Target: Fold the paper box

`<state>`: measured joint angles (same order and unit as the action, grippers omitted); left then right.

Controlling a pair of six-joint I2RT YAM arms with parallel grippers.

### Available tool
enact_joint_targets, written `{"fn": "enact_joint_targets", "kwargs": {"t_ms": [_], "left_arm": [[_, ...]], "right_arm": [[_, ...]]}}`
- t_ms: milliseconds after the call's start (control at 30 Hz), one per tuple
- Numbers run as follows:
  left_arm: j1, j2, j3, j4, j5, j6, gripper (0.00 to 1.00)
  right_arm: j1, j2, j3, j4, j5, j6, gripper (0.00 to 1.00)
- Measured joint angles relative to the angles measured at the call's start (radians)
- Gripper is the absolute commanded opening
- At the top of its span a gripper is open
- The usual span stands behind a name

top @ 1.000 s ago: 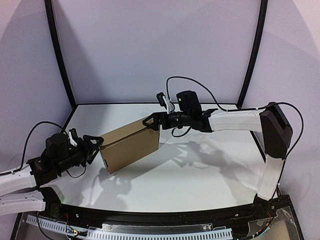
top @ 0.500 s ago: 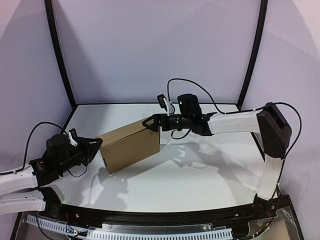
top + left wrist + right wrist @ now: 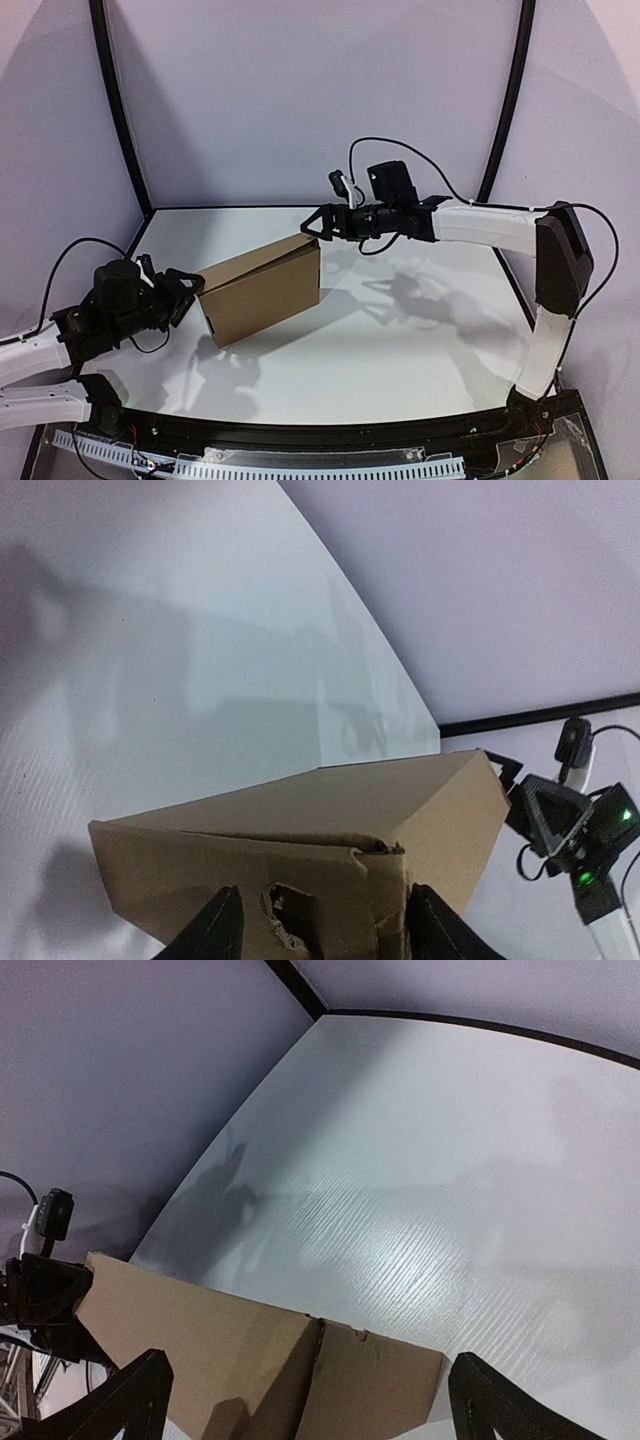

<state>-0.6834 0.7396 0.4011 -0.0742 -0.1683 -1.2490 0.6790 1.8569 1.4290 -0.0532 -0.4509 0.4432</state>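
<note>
The paper box (image 3: 262,295) lies on the left half of the white table (image 3: 420,340), closed into a shallow brown block. Its long axis runs on a diagonal. The left end points toward my left arm and the near-left side, and the right end points away, toward the middle of the back edge. A broad face is turned toward my bases and a narrower face is turned up. The right end looks a little higher than the left one, but I cannot tell whether it is lifted off the surface.

My left pincer (image 3: 188,288) is at the left end of the box and touches it. In the left wrist view its two fingers (image 3: 218,928) stand at a middle gap in front of the end face. Between them the cardboard has a small torn hole (image 3: 283,912). I cannot tell whether they really pinch the cardboard or only press against it.

My right pincer (image 3: 312,228) hovers just above the far right corner of the box and does not touch it. Its jaws are spread wide. In the right wrist view the fingers (image 3: 135,1400) are far apart with nothing gripped, and the top edge of the box shows below, between them.
</note>
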Motion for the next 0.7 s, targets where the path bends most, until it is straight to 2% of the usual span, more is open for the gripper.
{"fn": "enact_joint_targets", "kwargs": {"t_ms": [200, 367, 500, 633, 700], "left_arm": [[0.001, 0.032, 0.101, -0.176, -0.01, 0.056, 0.82], [0.001, 0.052, 0.157, -0.279, -0.018, 0.091, 0.91], [0.001, 0.065, 0.169, -0.301, -0.029, 0.099, 0.92], [0.001, 0.084, 0.175, -0.298, -0.036, 0.099, 0.93], [0.001, 0.091, 0.175, -0.293, -0.038, 0.097, 0.93]], "right_arm": [[-0.012, -0.007, 0.024, -0.053, -0.069, 0.0, 0.95], [-0.012, -0.006, 0.023, -0.078, -0.115, 0.0, 0.82], [-0.015, -0.005, 0.011, -0.076, -0.126, 0.014, 0.61], [-0.019, 0.011, -0.017, -0.04, -0.156, 0.044, 0.47], [-0.02, 0.012, -0.034, -0.003, -0.171, 0.061, 0.36]]}}
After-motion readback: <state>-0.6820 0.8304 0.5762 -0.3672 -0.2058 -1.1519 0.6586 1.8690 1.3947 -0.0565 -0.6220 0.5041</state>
